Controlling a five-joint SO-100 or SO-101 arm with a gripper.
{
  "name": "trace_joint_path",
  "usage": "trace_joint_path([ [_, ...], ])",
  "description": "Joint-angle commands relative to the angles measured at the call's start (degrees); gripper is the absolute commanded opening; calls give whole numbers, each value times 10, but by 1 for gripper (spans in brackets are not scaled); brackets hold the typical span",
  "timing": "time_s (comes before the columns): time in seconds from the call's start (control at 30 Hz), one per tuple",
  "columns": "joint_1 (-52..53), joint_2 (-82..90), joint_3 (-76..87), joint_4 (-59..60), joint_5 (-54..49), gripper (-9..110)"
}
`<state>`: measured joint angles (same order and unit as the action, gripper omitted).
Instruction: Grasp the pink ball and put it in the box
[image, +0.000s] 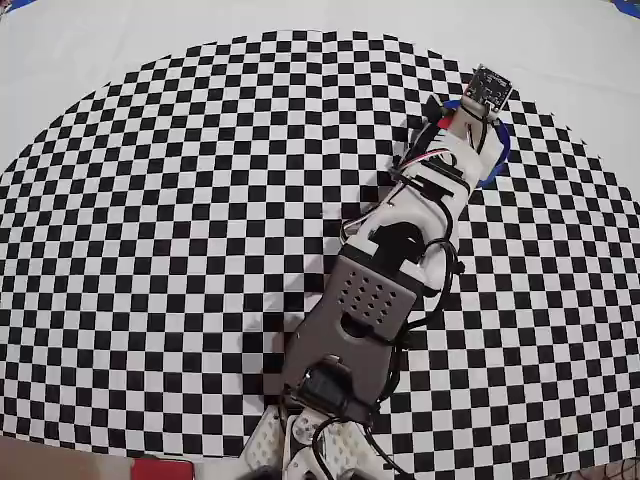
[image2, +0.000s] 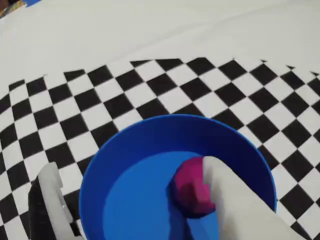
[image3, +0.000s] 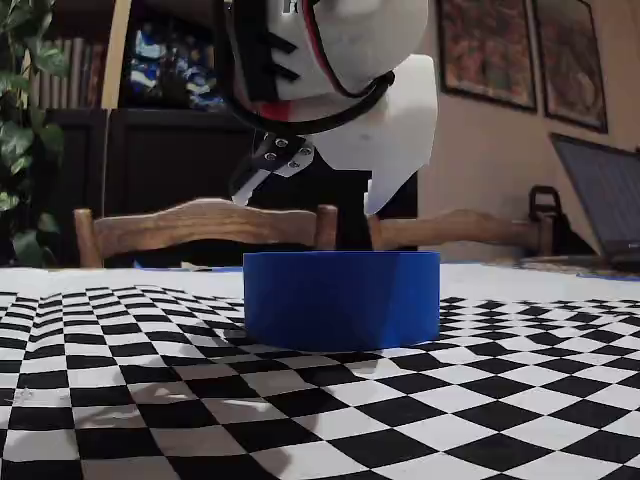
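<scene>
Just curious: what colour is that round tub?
Bright blue tub, clearest in the fixed view.

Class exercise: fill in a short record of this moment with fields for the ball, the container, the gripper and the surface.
ball: pink ball inside the box, low over or on its blue bottom
container: round blue box, upright on the cloth
gripper: gripper above the box, fingers partly open; white finger beside the ball, contact unclear
surface: black-and-white checkered cloth
task state: ball in the box, apparently released
</scene>
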<state>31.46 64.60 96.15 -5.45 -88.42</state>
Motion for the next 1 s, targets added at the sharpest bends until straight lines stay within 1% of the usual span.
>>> trace_joint_path([
  [0.0,3,10,-18,-9,-1,34],
  [0.2,4,43,-6,-6,25,33],
  [0.37,-5,98,17,-8,91,33],
  [0.5,-18,156,47,-9,170,33],
  [0.67,-39,233,92,-6,271,28],
  [0.97,-84,371,195,-9,467,27],
])
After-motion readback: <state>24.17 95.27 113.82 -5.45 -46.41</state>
